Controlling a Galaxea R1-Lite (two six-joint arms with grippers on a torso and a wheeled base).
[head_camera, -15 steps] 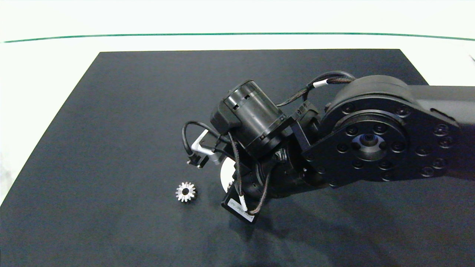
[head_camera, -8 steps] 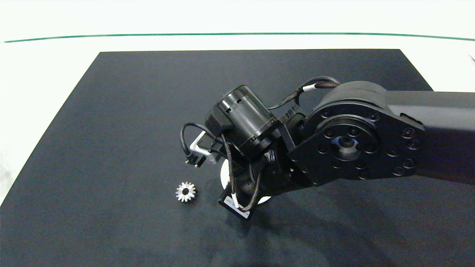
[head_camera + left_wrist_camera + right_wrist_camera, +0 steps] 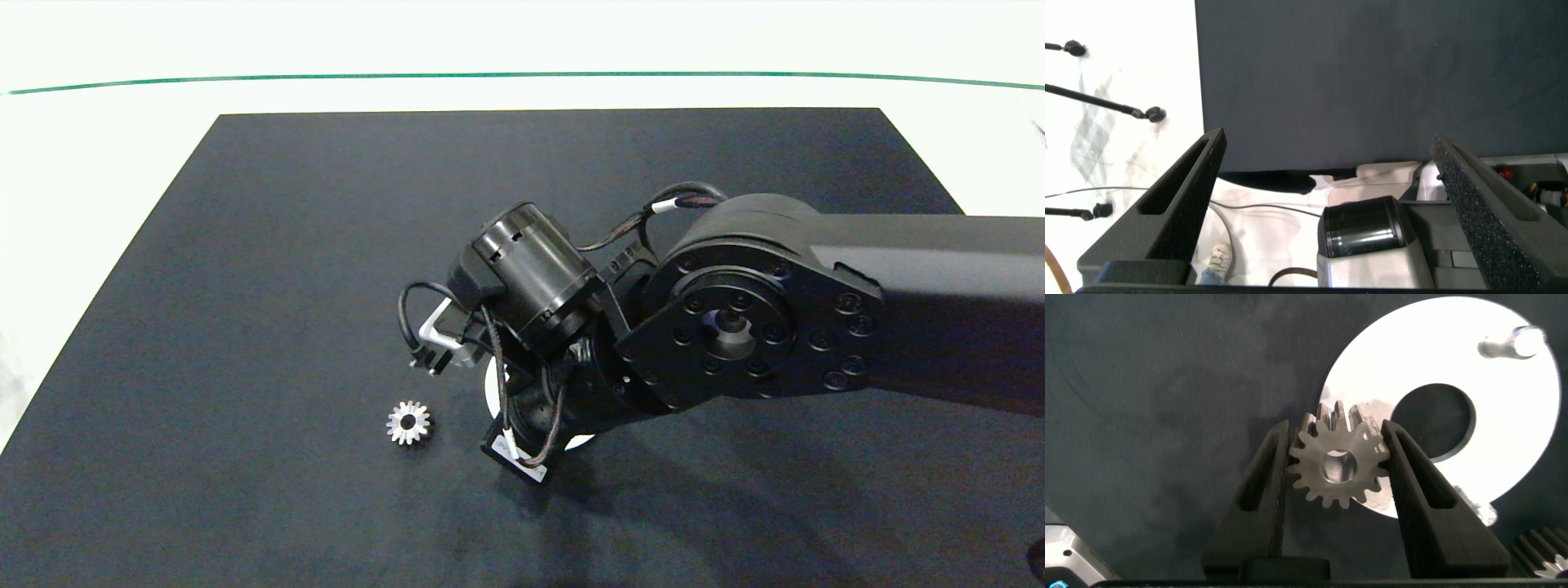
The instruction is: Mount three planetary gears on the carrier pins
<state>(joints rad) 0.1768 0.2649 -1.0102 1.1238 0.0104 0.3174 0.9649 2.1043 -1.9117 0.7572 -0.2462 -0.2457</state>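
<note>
Since a second ago our right arm has slid inward and lower over the white disc (image 3: 1503,392), while the loose gear on the mat has stayed put.

Our right gripper (image 3: 1337,469) has its two fingers (image 3: 1261,490) closed to about a gear's width, one pad on each side of a planetary gear (image 3: 1337,468), which we hold flat with its bore facing the wrist camera. That gear hangs over the disc's rim, between the edge and the large centre hole. We cannot see a pin under its bore, so we judge it not yet seated.

Across the centre hole from the held gear, one carrier pin (image 3: 1523,340) stands bare near the far rim. At the disc's edge by the right finger, the teeth of another gear (image 3: 1543,551) show; whether it sits on a pin we cannot tell.

Just beside the disc on the black mat (image 3: 245,245), a third gear (image 3: 408,422) lies flat, untouched. So at least two gears remain to fit, in our judgement.

Our left gripper (image 3: 1327,188) is parked well away from the disc, beyond the mat's edge, fingers spread wide and empty.
</note>
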